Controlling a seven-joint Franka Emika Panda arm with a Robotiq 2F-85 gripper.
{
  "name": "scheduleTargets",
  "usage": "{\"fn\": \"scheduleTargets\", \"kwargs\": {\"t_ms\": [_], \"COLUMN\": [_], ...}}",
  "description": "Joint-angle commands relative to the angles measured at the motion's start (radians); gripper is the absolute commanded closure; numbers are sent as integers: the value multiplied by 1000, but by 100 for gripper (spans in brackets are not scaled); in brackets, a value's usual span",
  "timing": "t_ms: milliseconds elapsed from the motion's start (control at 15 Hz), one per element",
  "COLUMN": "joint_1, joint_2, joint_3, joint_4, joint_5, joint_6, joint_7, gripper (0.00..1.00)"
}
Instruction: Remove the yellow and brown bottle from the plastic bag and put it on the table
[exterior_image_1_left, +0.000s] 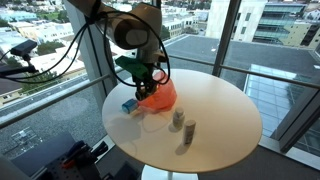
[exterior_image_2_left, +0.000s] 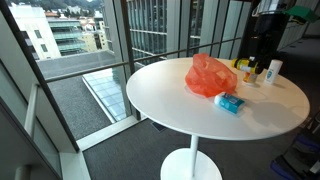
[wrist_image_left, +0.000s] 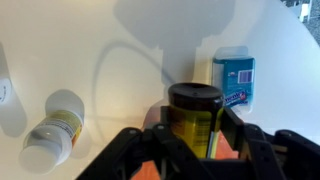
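End effector (wrist_image_left: 196, 120) grips the yellow bottle (wrist_image_left: 192, 135) between its fingers; the bottle is held sideways, translucent yellow with a dark brown cap, well above the tabletop (wrist_image_left: 130, 60).

The worktop (exterior_image_2_left: 170, 105) is smooth, white and faintly glossy. The plastic bag (exterior_image_2_left: 210, 76) is thin, crinkled orange film with a sheen. The yellow bottle (wrist_image_left: 195, 120) is translucent plastic with a glossy black cap (wrist_image_left: 195, 97). The blue pack (wrist_image_left: 235, 80) has a shiny wrapper. The tool (wrist_image_left: 195, 132) looks matt black.

High-rise office or lab, floor-to-ceiling windows (exterior_image_2_left: 150, 40) over city buildings (exterior_image_1_left: 270, 20), round white tabletop (exterior_image_2_left: 180, 95), camera gear (exterior_image_1_left: 22, 48)
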Motion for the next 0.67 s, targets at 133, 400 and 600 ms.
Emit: {"fn": "scheduleTargets", "kwargs": {"t_ms": [133, 400, 600], "joint_1": [-31, -54, -70], "joint_2": [-29, 14, 58], "joint_3": [-47, -77, -92], "joint_4": [-77, -101, -92], "joint_5": [-10, -8, -6], "joint_6": [124, 222, 253], "joint_7": [32, 58, 71], "gripper": [72, 72, 72]}}
